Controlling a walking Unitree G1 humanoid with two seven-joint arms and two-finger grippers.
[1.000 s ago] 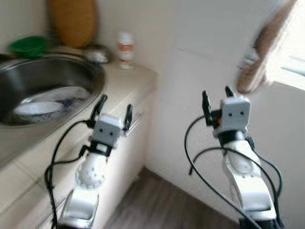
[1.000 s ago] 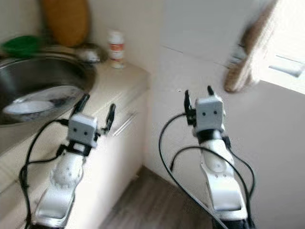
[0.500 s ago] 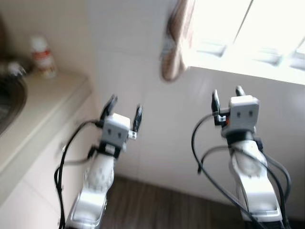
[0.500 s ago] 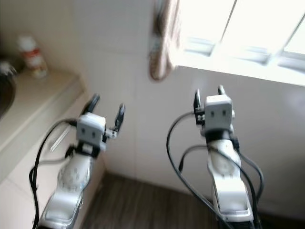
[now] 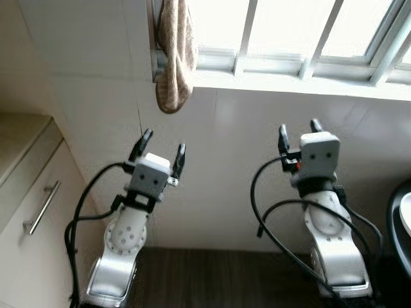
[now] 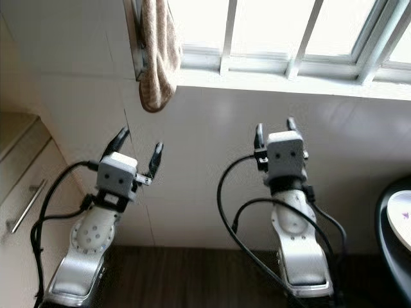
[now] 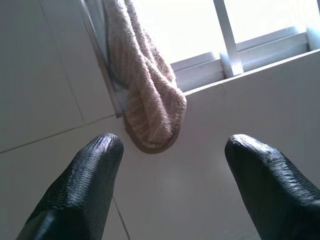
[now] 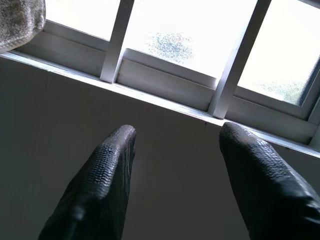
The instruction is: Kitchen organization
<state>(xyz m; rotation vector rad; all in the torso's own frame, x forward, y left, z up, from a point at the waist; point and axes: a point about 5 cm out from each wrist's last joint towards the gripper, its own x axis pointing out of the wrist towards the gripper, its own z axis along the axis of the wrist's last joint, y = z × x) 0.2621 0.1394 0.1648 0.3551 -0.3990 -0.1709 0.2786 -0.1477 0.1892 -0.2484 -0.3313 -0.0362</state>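
Task item: none is held; kitchen organization gives no single object, and the nearest candidate is a beige towel (image 5: 174,61) hanging beside the window (image 5: 302,29).
Towel placement: draped from a fixture at the window frame's edge, likely hung there to dry.
Left gripper (image 5: 158,149): raised below the towel, fingers apart, empty, pointing up at it.
Right gripper (image 5: 299,133): raised below the window sill, well apart from the towel, fingers apart, empty.
Arm pose: both forearms reaching forward, tilted slightly up, seemingly a carry posture while moving.
Cabinet (image 5: 29,256): far from the window, handle (image 5: 40,208) untouched.
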